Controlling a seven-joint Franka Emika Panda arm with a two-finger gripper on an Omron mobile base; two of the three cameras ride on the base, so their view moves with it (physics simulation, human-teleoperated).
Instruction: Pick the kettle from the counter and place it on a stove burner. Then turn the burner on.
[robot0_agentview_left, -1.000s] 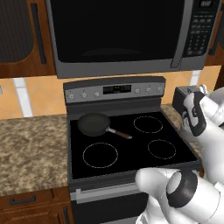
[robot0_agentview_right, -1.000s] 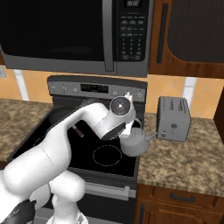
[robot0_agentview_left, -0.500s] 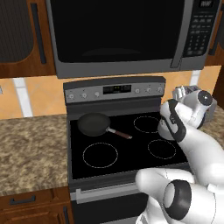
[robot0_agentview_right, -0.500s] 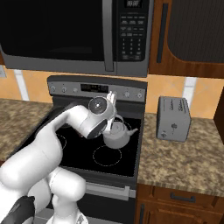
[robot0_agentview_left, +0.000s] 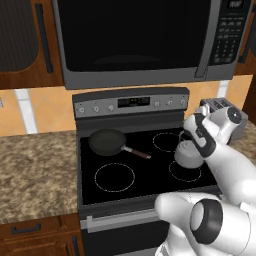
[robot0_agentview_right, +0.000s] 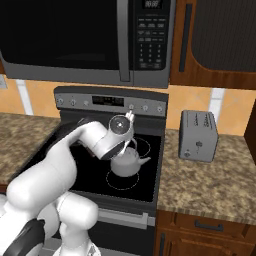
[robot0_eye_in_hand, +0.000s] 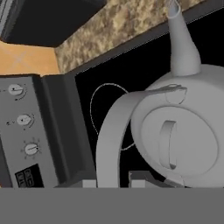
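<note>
Off to the gripper's left sits a black frying pan (robot0_agentview_left: 107, 141). The gripper (robot0_agentview_left: 192, 136) itself is clamped on the arched handle of the small pale silver kettle (robot0_agentview_left: 187, 155), hanging it just over the front-right dotted stove burner (robot0_agentview_left: 186, 171). Drop it off-centre or tilted and it could slide off the ring.

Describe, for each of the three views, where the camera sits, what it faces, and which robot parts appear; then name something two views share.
Left base view: behind the arm's left, facing the cooktop and pan; arm at lower right.
Right base view: behind its right, facing the cooktop and kettle; arm at lower left.
Hand view: on the hand, looking along the end effector at the kettle.
Shared: both base views show the kettle over the cooktop.
</note>
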